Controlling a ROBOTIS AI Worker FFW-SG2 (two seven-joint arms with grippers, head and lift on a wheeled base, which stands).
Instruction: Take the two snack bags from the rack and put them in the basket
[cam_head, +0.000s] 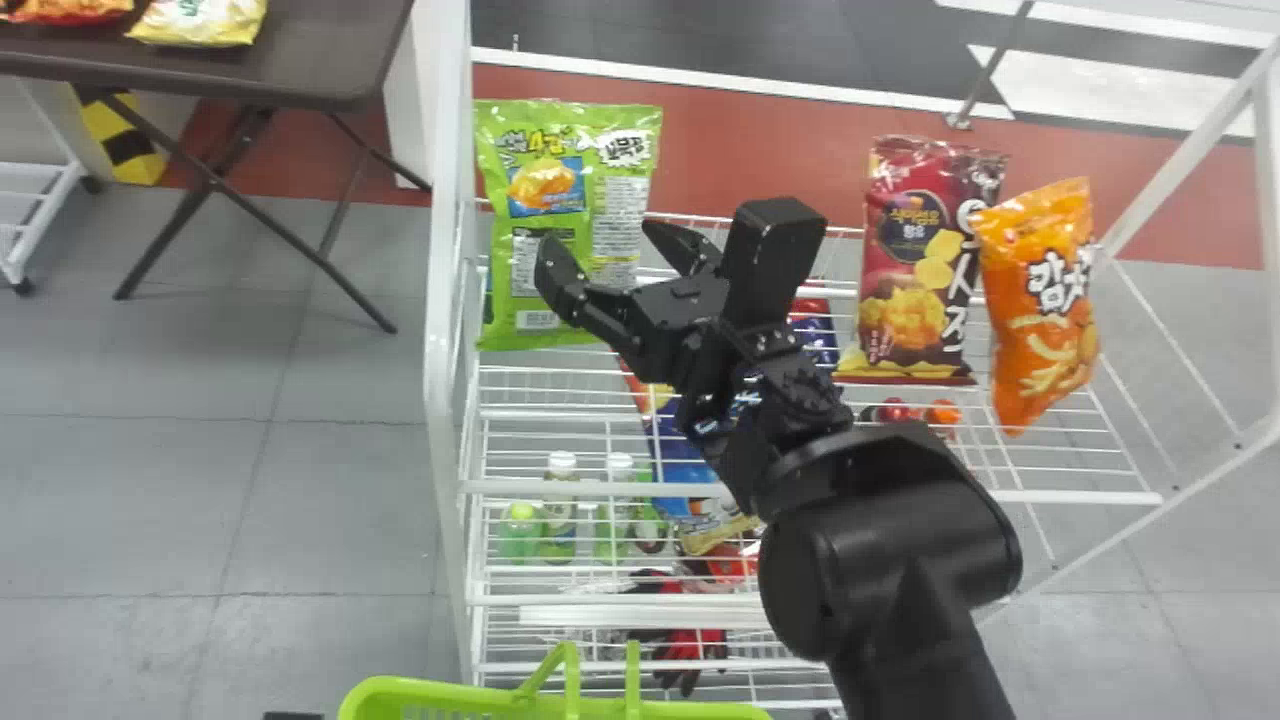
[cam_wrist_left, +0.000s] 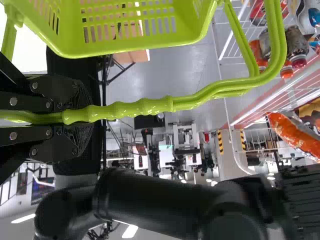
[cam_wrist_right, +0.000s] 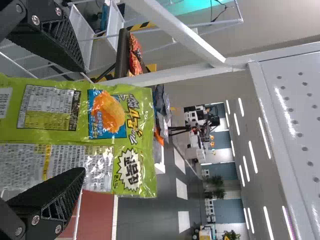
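Right arm (cam_head: 900, 560), end effector (cam_head: 599, 240) spread, green bag (cam_head: 545, 185)

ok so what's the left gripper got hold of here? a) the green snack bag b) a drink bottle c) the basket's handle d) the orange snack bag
c, the left gripper is clamped on the green handle of the basket, one finger on either side of it.

i see a dark desk (cam_head: 310, 55) with a yellow packet (cam_head: 203, 22) on it and, to the desk's right, lower down, small bottles (cam_head: 560, 515).
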